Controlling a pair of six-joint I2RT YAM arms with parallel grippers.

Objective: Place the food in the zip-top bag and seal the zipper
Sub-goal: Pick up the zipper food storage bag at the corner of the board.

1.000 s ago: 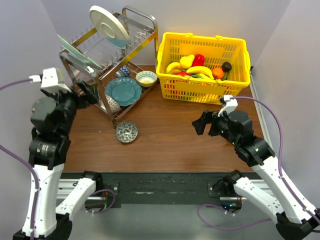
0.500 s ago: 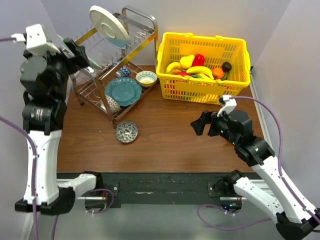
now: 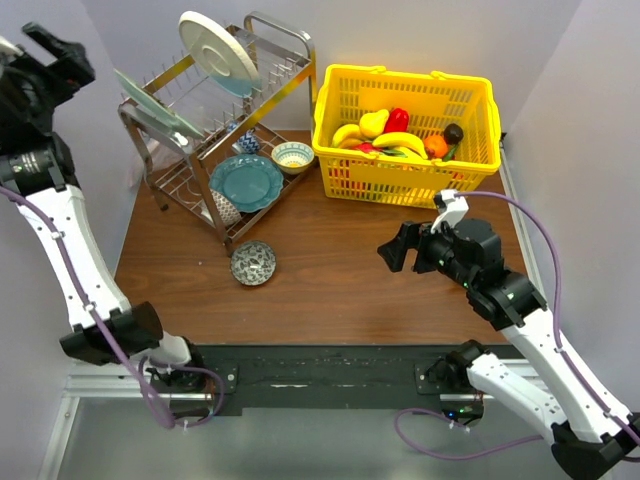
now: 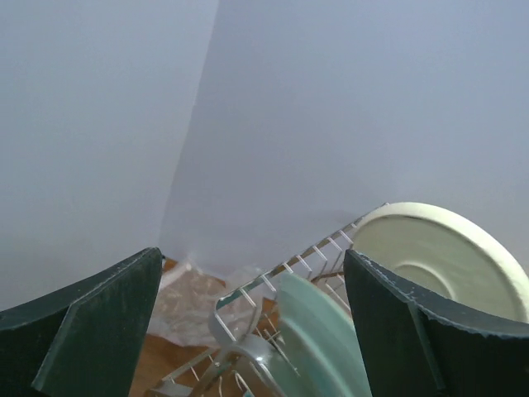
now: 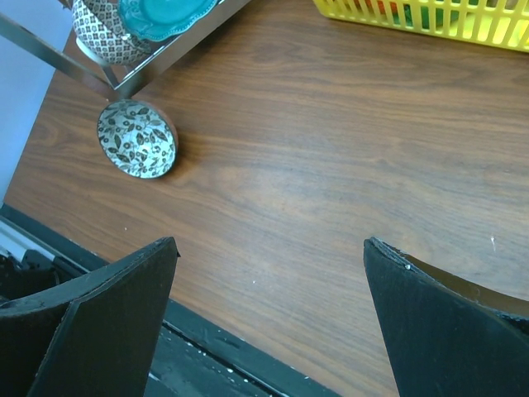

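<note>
Left fingers (image 4: 91, 322), spread wide, hang high against the left wall above the dish rack (image 3: 280, 25), the clear zip-top bag (image 4: 194, 302) crumpled just beyond it; right fingers (image 5: 99, 314), equally spread, hover over the open surface (image 3: 330, 280); food (image 3: 400, 140) fills the yellow basket (image 3: 400, 182) at the far-right edge.

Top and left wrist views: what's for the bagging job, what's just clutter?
Job: food, piled in the yellow basket; zip-top bag, crumpled on the table by the dish rack.
Clutter: dish rack, white plate, teal plate, small bowl, patterned dish on the table.
</note>
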